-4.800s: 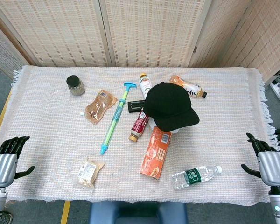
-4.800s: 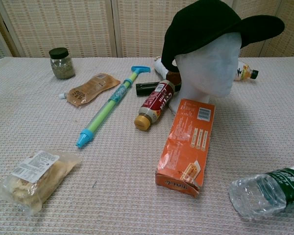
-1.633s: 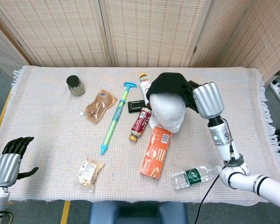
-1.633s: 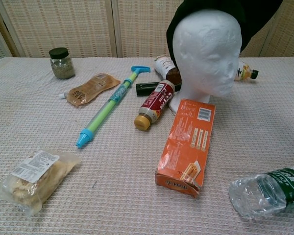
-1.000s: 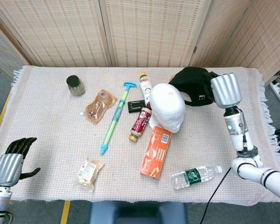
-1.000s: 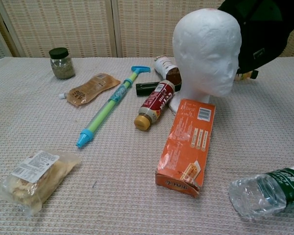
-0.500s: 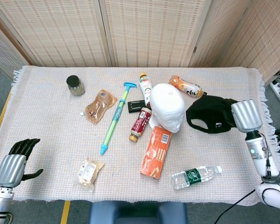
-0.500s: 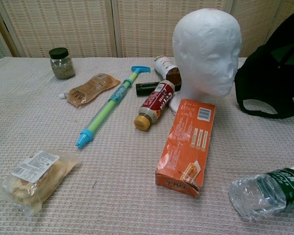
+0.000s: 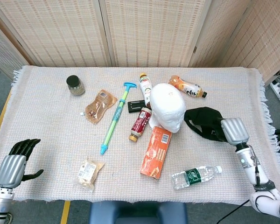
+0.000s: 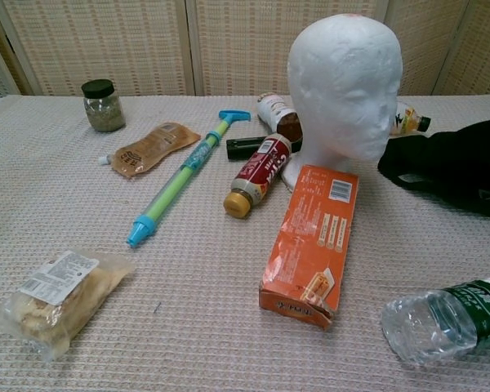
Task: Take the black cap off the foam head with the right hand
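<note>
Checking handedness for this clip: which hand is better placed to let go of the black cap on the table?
The right hand: it holds the black cap beside the foam head; the left hand hangs far off.

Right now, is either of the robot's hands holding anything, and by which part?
The right hand holds the black cap at its right edge, low by the table; which part of the cap cannot be told. The left hand holds nothing.

A white foam head [image 9: 167, 106], a black cap [image 9: 203, 122], an orange box [image 9: 156, 152], a blue-and-green pump [image 9: 114, 117], and a pale woven tablecloth [image 9: 46, 121]
</note>
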`<state>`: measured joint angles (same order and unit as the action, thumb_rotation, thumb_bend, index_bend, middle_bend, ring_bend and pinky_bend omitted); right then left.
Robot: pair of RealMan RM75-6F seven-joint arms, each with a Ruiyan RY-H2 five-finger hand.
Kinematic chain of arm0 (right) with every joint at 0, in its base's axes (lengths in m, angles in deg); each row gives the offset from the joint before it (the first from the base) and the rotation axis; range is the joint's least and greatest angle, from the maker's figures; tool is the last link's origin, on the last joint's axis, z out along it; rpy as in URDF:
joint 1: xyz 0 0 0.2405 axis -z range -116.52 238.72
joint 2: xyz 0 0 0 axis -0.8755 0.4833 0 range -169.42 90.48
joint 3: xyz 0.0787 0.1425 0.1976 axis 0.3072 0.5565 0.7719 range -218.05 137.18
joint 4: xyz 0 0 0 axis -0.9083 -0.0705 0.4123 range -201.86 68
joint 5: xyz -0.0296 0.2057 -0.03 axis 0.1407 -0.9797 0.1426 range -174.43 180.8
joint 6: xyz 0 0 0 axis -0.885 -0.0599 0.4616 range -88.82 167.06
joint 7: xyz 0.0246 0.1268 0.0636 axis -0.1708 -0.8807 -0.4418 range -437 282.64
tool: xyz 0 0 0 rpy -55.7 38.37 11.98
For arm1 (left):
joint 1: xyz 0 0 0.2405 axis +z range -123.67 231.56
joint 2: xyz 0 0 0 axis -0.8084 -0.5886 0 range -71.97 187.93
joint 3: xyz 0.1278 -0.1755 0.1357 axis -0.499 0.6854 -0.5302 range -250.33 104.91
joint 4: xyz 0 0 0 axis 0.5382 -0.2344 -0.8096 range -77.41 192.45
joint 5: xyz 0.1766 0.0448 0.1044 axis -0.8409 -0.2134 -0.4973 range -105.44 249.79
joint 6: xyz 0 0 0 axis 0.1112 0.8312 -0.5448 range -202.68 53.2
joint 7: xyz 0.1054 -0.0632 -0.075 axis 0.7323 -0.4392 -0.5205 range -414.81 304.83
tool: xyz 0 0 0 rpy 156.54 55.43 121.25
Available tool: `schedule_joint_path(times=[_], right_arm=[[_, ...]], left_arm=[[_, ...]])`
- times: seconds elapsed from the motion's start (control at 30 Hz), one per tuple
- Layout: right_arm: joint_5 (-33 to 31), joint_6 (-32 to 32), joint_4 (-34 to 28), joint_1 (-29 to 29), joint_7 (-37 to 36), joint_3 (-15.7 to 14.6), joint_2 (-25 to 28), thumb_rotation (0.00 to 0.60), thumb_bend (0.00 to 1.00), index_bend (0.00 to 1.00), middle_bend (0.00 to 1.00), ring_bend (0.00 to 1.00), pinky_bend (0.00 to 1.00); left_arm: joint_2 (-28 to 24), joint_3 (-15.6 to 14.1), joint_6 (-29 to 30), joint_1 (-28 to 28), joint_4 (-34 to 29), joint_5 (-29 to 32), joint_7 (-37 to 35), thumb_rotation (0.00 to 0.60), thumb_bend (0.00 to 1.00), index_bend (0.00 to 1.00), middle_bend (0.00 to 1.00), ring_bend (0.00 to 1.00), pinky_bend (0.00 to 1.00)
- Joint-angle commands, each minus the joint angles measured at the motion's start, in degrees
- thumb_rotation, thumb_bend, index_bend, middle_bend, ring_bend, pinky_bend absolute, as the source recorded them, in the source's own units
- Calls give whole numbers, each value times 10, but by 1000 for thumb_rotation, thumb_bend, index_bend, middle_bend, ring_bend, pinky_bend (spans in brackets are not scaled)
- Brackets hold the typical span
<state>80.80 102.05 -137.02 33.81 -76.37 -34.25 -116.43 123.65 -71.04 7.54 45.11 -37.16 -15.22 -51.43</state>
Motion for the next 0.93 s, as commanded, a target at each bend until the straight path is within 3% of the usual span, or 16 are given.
schedule_joint_path(times=[0.03,0.1,0.17,0.4,0.67,0.93], right_arm=[[-28,-26,-39,1,26,-3,14,576,0,93,226,294,626],[-37,-18,-68,8,44,-1,29,546,0,20,160,190,470],[-40,-2,-97,20,52,-1,46,533,0,0,133,138,408],[-7,117,-170,88,55,-12,100,553,0,6,141,148,400],[64,254,-210,181,32,-48,135,553,0,107,197,197,400],[88,296,-218,227,27,-67,133,550,0,121,226,216,400]], left_arm=[[-1,-1,-1,0,-2,0,1,600,31,157,182,146,161],[-2,-2,1,1,-2,0,1,600,31,156,182,146,161],[-1,-2,1,2,-2,1,0,600,29,155,182,146,161],[3,1,1,3,4,6,-5,600,30,154,181,146,161],[13,7,10,5,9,11,-3,600,31,153,180,146,162],[22,12,13,4,13,15,0,600,31,154,179,146,161]])
